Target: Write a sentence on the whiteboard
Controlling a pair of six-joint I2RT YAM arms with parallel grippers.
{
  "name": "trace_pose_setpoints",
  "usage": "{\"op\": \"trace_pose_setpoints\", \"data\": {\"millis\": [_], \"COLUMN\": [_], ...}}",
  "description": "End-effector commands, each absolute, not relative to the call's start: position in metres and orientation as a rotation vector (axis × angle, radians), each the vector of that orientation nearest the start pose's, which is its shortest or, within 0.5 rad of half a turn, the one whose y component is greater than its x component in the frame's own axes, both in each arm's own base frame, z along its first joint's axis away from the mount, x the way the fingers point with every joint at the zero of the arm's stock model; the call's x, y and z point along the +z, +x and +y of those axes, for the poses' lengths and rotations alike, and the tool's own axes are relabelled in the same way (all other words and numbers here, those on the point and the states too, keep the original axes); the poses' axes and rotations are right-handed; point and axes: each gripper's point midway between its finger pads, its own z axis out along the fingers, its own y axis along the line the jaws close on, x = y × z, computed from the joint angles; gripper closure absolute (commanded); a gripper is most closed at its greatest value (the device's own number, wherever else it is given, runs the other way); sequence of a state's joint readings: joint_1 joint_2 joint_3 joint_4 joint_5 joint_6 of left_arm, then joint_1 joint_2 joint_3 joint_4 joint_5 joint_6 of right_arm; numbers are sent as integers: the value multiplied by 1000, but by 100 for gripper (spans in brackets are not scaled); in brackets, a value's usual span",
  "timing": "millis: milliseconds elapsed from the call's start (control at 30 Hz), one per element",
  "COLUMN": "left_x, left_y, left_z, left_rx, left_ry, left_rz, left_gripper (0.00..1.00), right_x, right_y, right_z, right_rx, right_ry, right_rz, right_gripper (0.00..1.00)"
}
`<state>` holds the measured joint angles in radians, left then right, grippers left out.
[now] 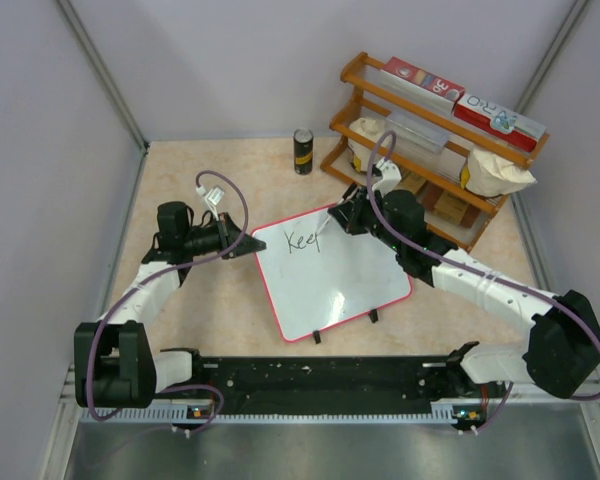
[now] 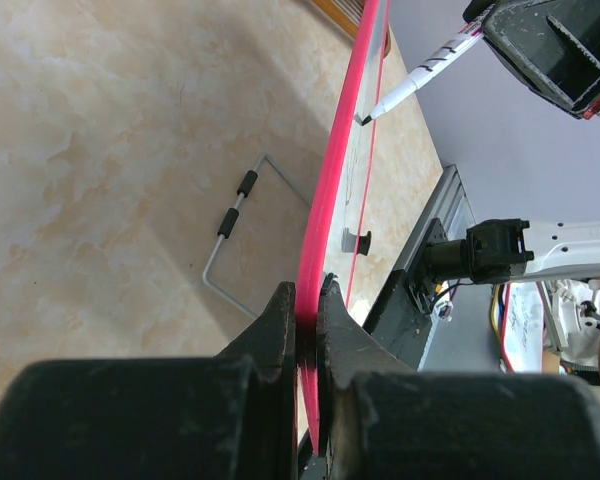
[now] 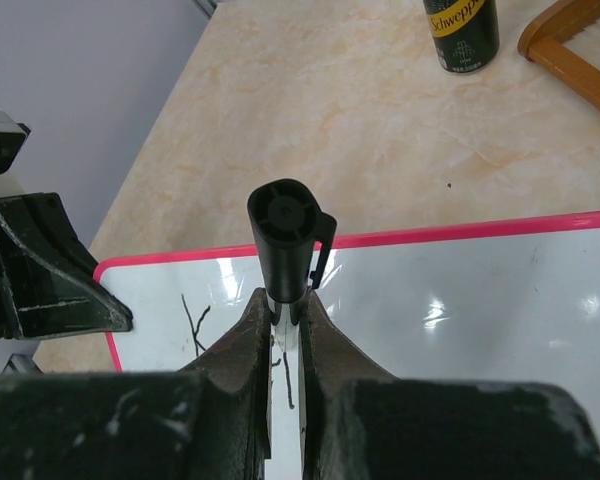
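Note:
The whiteboard (image 1: 345, 290) lies tilted on the table, white with a pink rim (image 2: 330, 200). Black lettering reading "Kee" and an unfinished "p" runs along its far left part, and a few of its strokes (image 3: 194, 322) show in the right wrist view. My left gripper (image 1: 248, 243) (image 2: 305, 312) is shut on the board's left corner rim. My right gripper (image 1: 337, 219) (image 3: 287, 305) is shut on a white marker (image 2: 420, 80) with a black cap end (image 3: 283, 232). The marker's tip sits on the board at the top of the last letter.
A black Schweppes can (image 1: 303, 151) (image 3: 461, 32) stands behind the board. A wooden rack (image 1: 420, 165) with red-and-white boxes and bags fills the back right. A wire stand (image 2: 235, 205) lies on the table near the board. Two black clips (image 1: 373, 316) sit on the board's near edge.

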<state>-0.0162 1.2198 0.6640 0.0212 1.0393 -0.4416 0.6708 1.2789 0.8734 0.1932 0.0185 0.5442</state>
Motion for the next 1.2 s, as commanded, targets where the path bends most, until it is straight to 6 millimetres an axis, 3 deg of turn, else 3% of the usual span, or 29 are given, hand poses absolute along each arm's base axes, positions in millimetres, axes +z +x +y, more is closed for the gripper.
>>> {"op": "trace_pose_setpoints", "data": {"millis": [0, 733, 1167], "left_x": [156, 156, 156], "left_y": [282, 282, 282], "left_z": [-158, -158, -158], "left_rx": [-1201, -1204, -1203], "left_ry": [248, 249, 250], "left_rz": [2102, 2103, 2103], "left_gripper": [100, 100, 100], "right_x": [257, 234, 236], "right_y": [336, 329, 323], "right_z": [275, 257, 267], "right_rx": [839, 771, 843], "right_ry": [-45, -40, -81], "right_rz": [1804, 1864, 1846], "right_gripper": [100, 100, 100]}}
